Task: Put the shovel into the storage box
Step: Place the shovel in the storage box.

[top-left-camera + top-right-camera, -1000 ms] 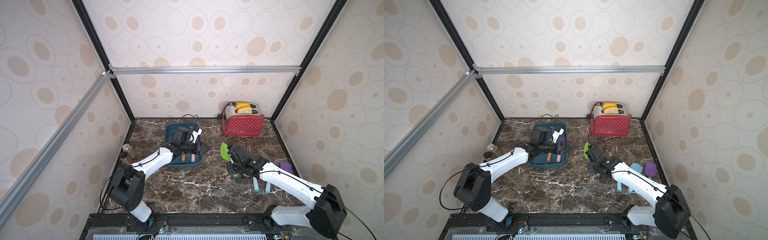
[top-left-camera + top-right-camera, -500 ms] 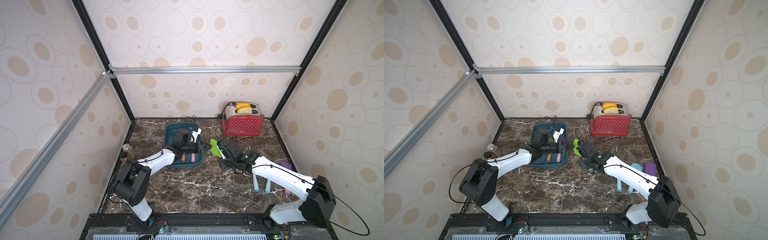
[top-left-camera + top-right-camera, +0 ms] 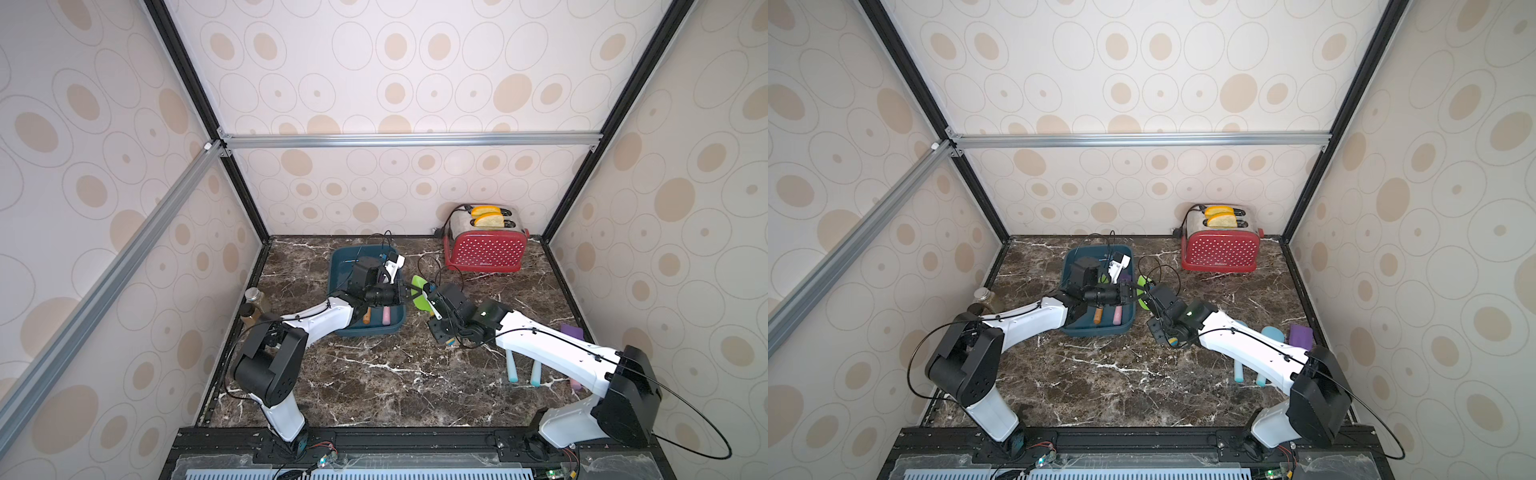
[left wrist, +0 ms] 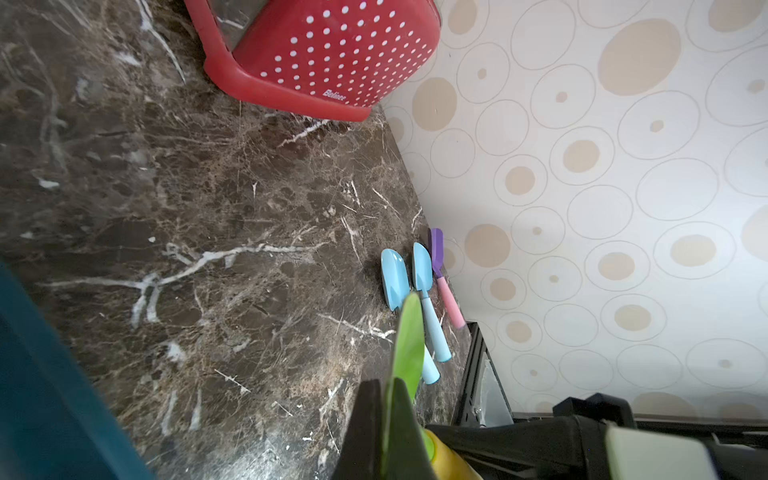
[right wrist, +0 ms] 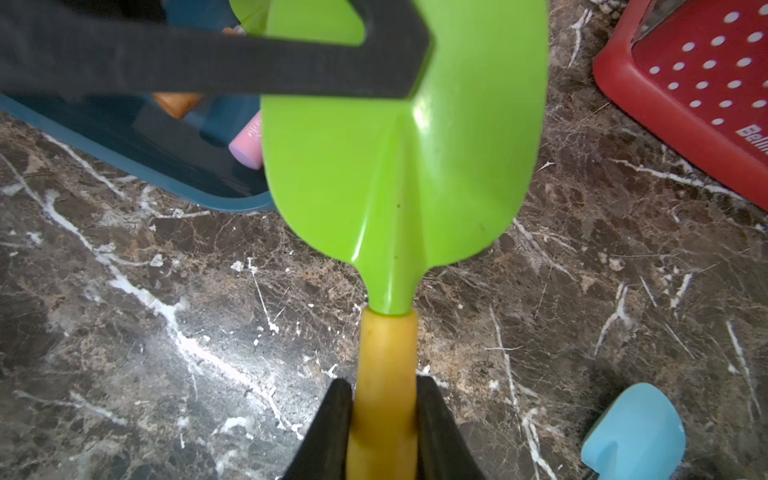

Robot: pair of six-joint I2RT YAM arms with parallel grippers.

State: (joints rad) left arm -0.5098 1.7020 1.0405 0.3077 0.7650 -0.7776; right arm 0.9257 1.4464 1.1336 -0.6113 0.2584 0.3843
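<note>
The shovel (image 3: 420, 296) has a bright green blade (image 5: 399, 166) and a yellow handle (image 5: 384, 353). It hangs above the marble just right of the storage box (image 3: 365, 332), a dark teal tub. My right gripper (image 5: 384, 395) is shut on the yellow handle. Reaching across the box's right rim, my left gripper (image 4: 384, 386) is shut on the green blade's edge (image 4: 409, 336); one of its fingers (image 5: 208, 62) crosses the blade in the right wrist view. Both top views show the two grippers meeting at the shovel (image 3: 1144, 286). An orange handle (image 3: 366, 318) and a pink handle (image 3: 386, 316) lie in the box.
A red dotted toaster (image 3: 484, 249) with toast stands at the back right. Two light blue shovels (image 3: 512, 370) (image 3: 536, 372) and a purple one (image 3: 571, 331) lie under the right arm near the right wall. Two jars (image 3: 253, 297) stand by the left wall.
The right arm has carried the shovel left toward the box. The left gripper swung out over the box's right rim and closed on the green blade.
</note>
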